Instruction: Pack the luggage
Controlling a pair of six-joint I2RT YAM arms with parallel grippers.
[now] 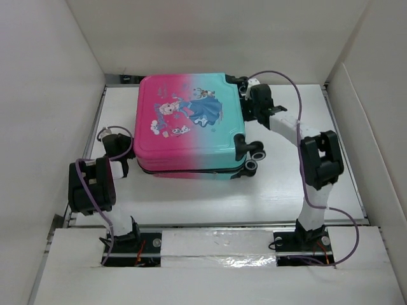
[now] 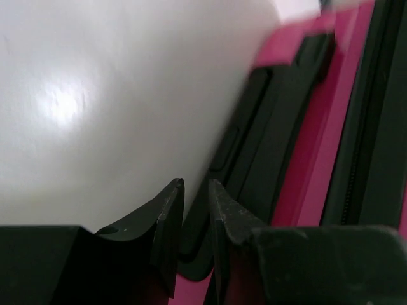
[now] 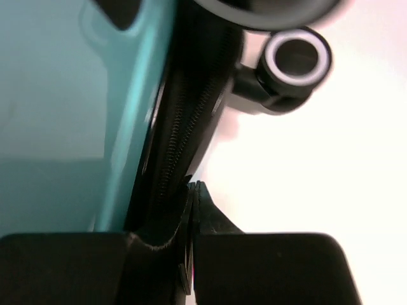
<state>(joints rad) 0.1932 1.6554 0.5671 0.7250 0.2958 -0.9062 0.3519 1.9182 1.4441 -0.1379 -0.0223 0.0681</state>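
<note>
The luggage (image 1: 191, 124), a child's suitcase, lies flat and closed mid-bench (image 1: 191, 200), so packing looks nearly done, with zipping perhaps left; the left tool (image 2: 196, 185), narrowly parted and gripping nothing visible, sits at its pink side; the right tool (image 3: 193, 187), pinched shut, meets the zip seam (image 3: 175, 140) near a wheel (image 3: 297, 57); side walls (image 1: 51, 95) crowd both arms; the near bench offers room.

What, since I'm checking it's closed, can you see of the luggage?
The luggage is a glossy hard-shell case, pink fading to teal, with a cartoon princess and black wheels. It lies flat on the white table, print up, shells together along a dark zip. The left gripper is at its pink edge, the shut right gripper at the zip.
</note>
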